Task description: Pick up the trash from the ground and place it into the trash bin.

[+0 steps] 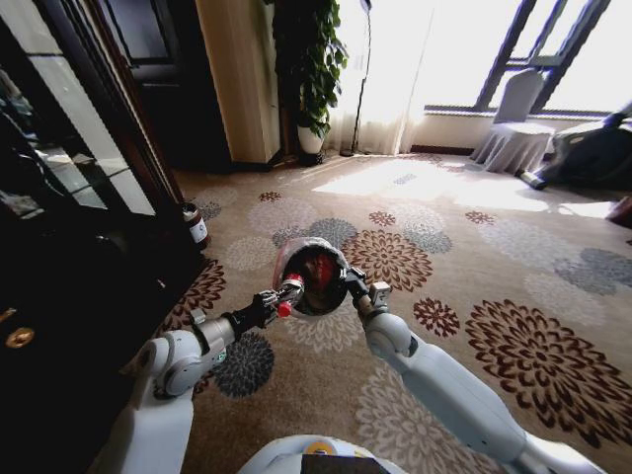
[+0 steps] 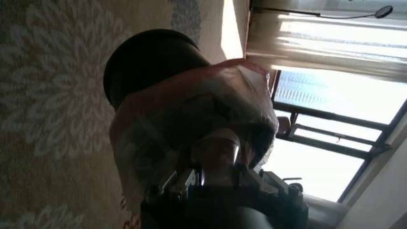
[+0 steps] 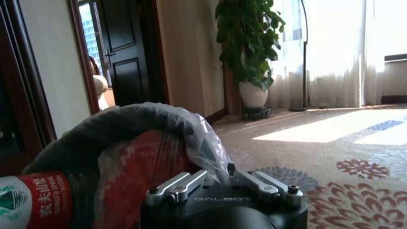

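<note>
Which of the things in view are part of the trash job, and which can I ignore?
Job:
- trash bin, held at its rim by the right gripper
- red-labelled bottle, in the left gripper
- probably the small can on the carpet

Ignore:
- potted plant
- covered chair
- floor lamp

Right gripper (image 3: 219, 188): jaws clamped on the trash bin's bag liner (image 3: 190, 126) at the rim.
Trash bin (image 3: 83, 143): close up, red inside.
Bottle (image 3: 32, 202): red label, beside the bin.
Background: potted plant (image 3: 251, 52), patterned carpet (image 3: 356, 157).
</note>
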Tool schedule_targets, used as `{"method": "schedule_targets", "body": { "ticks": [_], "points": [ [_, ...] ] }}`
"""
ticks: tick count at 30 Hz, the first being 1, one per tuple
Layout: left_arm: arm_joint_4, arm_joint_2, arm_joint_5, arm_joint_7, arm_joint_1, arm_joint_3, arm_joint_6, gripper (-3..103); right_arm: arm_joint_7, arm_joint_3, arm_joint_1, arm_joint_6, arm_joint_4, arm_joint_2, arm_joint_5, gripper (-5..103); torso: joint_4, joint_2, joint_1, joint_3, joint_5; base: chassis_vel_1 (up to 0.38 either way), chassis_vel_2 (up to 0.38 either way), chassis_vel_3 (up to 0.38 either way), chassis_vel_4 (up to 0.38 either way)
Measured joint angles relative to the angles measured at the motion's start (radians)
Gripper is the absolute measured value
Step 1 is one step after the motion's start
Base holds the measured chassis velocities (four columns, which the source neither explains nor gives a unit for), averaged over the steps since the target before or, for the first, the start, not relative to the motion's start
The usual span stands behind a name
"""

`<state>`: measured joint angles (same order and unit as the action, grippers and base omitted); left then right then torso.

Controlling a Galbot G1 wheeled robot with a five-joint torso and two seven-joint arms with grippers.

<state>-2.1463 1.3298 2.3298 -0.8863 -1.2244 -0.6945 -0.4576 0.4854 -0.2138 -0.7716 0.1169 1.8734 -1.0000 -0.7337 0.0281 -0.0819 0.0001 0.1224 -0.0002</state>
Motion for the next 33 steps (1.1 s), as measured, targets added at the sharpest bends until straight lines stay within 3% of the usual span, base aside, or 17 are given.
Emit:
{"method": "schedule_targets", "body": {
  "ticks": [4,17,33],
  "points": [
    [0.022,0.004,-0.014,0.002,0.028,0.007,0.004,28,0.002,0.0,0.0,0.0,0.0,0.0,0.0,0,0.0001,0.0,0.0,0.0,0.0003,0.0,0.0,0.0,0.0],
    [0.013,0.047,-0.152,0.047,0.02,0.173,0.026,24,0.003,0.002,0.0,0.0,0.0,0.002,0.001,0,0.0002,0.0,0.0,0.0,0.0004,0.0,0.0,0.0,0.0],
    [0.107,0.042,-0.246,0.115,0.149,0.193,0.067,24,0.002,0.001,0.0,-0.001,0.0,0.001,0.0,0,0.0002,0.0,0.0,0.0,0.0003,0.0,0.0,0.0,0.0]
  ]
}}
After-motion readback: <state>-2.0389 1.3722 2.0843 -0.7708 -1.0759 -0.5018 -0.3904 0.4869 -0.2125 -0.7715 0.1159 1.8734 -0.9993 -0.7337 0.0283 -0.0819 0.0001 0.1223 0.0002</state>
